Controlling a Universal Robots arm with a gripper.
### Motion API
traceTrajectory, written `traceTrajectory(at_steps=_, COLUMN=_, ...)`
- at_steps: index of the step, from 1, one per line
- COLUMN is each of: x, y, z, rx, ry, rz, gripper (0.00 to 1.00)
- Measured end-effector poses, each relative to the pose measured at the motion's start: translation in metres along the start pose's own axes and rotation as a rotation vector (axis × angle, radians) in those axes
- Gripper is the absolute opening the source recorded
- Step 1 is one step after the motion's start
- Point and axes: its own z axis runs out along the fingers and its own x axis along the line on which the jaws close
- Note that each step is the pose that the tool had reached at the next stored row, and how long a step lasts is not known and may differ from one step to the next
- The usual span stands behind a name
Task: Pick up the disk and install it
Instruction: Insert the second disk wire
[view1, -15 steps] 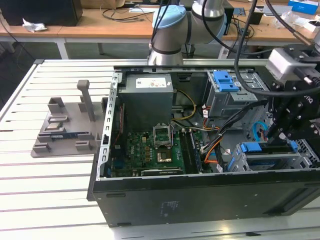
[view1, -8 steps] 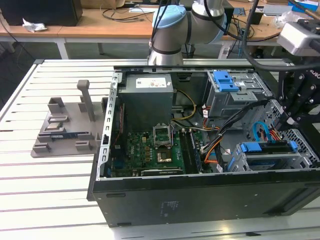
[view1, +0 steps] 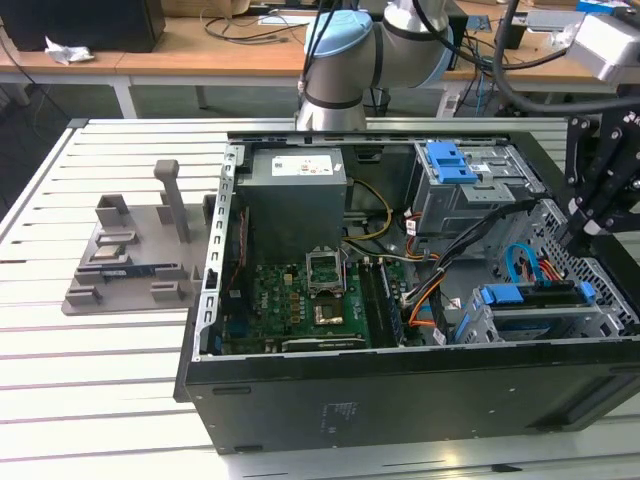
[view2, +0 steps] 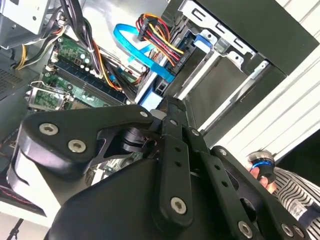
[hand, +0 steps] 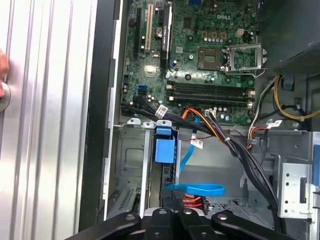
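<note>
One black linkage tool (view1: 590, 215) hangs over the open black computer tower (view1: 400, 400) at the exterior view's right. Whether it is wide or narrow, cannot tell; nothing seen held in it.

Just beneath the tool, the disk, a rectangular silver metal hard drive with blue plastic side rails (view1: 535, 303), looks to be already sitting in the grey sheet-metal drive cage (view1: 480, 325) at the tower's corner. In the first wrist view the tool's tip (hand: 175, 197) is near the disk's blue rail end (hand: 164, 145), apart from it, with a light-blue flat data cable (hand: 197, 189) between.

Handling, judged:
- stiff metal, moderately heavy for its size
- smooth faces likely slippery
- shock-sensitive
- best gripped across the long edges on the rails, not on the label face or connector end

Farther in:
- green motherboard (view1: 300, 295)
- large grey power supply box (view1: 295, 200)
- a second grey cage with a blue plastic latch (view1: 450, 160)

Beyond the tower, a grey plastic fixture tray (view1: 130, 265) on the white slatted bench (view1: 90, 380).
</note>
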Motion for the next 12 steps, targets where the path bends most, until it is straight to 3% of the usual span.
traceTrajectory(at_steps=5, x=0.0001, y=0.0005, z=-0.0082, rx=0.0001, ry=-0.0001, rz=0.000, gripper=0.11)
traceTrajectory(at_steps=12, x=0.0001, y=0.0005, z=-0.0085, rx=0.0001, ry=-0.0002, rz=0.000, gripper=0.11)
